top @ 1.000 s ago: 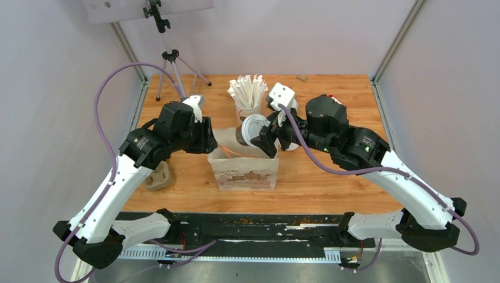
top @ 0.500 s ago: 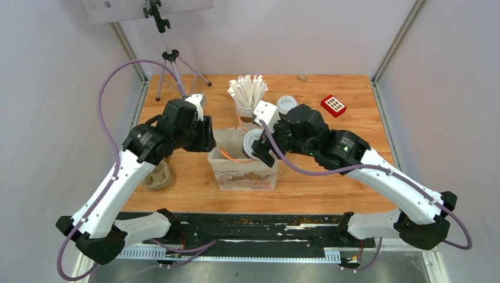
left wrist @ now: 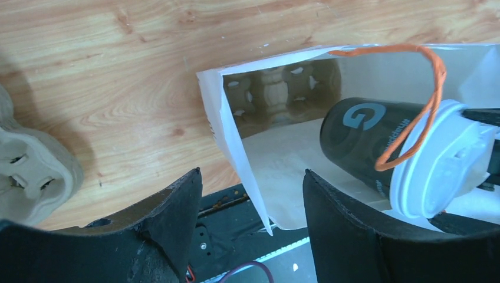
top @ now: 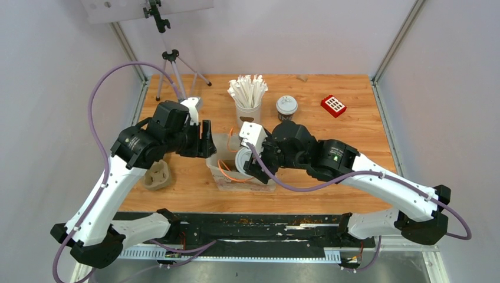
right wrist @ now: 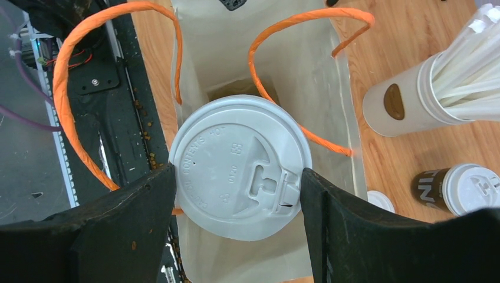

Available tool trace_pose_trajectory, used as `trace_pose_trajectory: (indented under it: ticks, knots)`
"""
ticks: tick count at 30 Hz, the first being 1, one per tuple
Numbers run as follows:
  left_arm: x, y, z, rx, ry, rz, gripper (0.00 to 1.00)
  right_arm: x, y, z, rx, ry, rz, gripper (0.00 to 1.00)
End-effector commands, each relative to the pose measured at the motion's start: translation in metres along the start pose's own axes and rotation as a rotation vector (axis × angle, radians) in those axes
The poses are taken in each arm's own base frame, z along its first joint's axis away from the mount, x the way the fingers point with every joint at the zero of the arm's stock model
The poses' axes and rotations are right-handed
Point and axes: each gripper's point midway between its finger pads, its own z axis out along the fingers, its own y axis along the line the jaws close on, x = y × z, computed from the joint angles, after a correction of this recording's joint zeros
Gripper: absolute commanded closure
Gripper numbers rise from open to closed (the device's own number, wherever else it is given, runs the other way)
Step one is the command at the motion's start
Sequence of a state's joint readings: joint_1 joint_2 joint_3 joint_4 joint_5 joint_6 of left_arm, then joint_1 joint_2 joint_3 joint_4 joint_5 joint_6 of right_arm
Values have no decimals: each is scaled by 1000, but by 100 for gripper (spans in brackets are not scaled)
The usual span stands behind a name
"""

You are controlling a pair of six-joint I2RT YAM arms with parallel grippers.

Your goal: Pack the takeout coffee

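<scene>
Here, dark cup — white lid, tilted.

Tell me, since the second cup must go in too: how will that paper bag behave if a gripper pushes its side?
Probably floppy: the paper bag shows a thin wall edge-on in the left wrist view, so a push would likely dent it. Likely light and apt to slide, though the pulp carrier inside may steady it.

The first cup is still held at the bag's mouth, the second cup behind it.
</scene>
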State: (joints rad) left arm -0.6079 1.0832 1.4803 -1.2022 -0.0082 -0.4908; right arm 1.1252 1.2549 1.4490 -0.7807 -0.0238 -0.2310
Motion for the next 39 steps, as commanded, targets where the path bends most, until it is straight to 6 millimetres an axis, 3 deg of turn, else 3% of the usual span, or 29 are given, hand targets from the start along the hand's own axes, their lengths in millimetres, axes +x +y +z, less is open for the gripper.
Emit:
trace_pose_trajectory:
  ticks: [1,9,11,19,23,24,29,31,35,39]
  knots:
    - [4,-11,-12,75,-1,-4,29,-3,6,-7,0,-37,-32,31]
    - [2,14,-4,-63,-37,-37,39,6,19,-10,-26,-33,-80,31]
    - [3,19,-7,-89,-44,-44,40,8,14,-13,11,-19,-85,31]
    - [3,-5,5,62,-50,-3,40,24,4,-7,62,27,-155,30]
    - [12,5,15,23,-14,35,40,26,5,3,57,35,-162,30]
    - [12,5,15,23,-10,50,42,26,6,6,50,38,-162,30]
    - [-6,-8,11,93,-85,121,78,15,17,9,-3,4,-177,31]
    - [-13,-14,8,137,-135,170,86,13,21,12,-20,-7,-199,31]
    - [-23,-25,2,219,-243,254,94,12,14,22,31,-7,-208,31]
    - [-25,-22,-1,208,-285,258,97,1,-2,33,112,-5,-224,31]
